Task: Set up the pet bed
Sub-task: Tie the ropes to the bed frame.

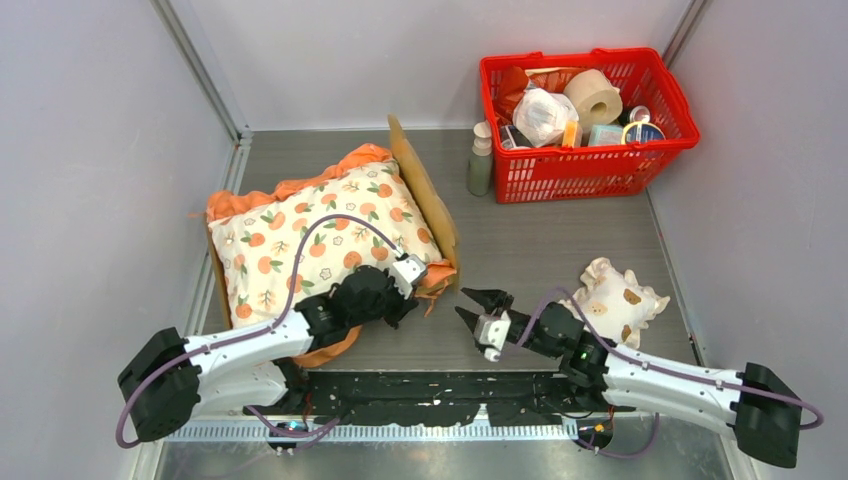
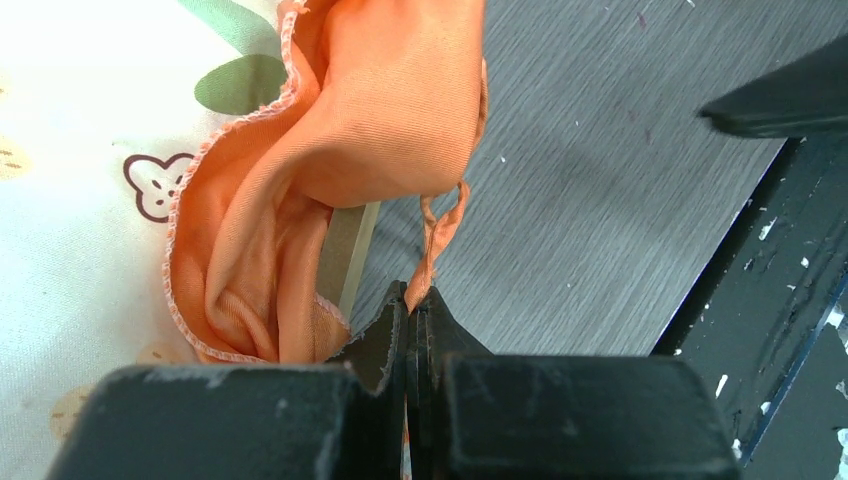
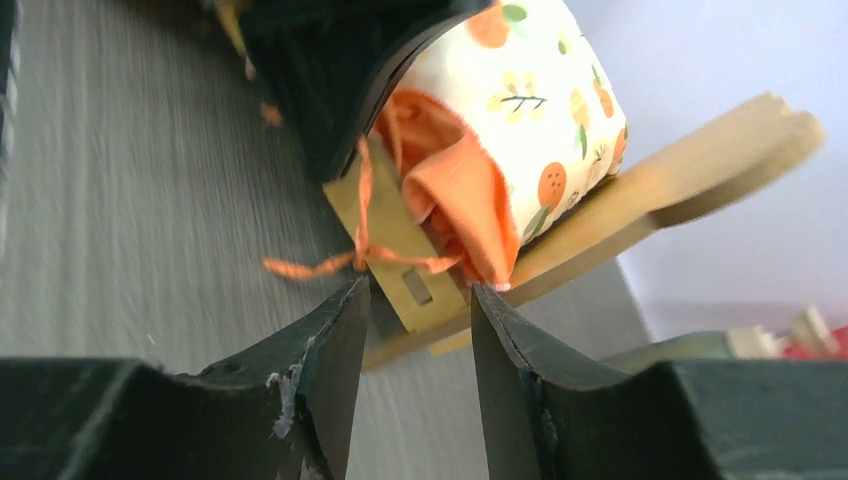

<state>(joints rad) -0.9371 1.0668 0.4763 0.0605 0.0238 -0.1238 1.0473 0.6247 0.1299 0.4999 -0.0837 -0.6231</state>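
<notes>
Left fingers (image 2: 385,340) pinch the satiny orange tie (image 2: 432,240) of the ruffled cushion (image 2: 60,230).

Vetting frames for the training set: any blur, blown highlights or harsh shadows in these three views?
Top external: even light, sharp, only soft shadows. Left wrist: cushion print blown out at left; left hand soft, too close to focus. Right wrist: table grain smeared at left, pet bed headboard soft far right.

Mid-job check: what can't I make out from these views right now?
Pet bed base: top view, covered by the cushion.
Left gripper tips: top view, hidden beneath its own wrist.
Red basket labels: top view, too small.
</notes>
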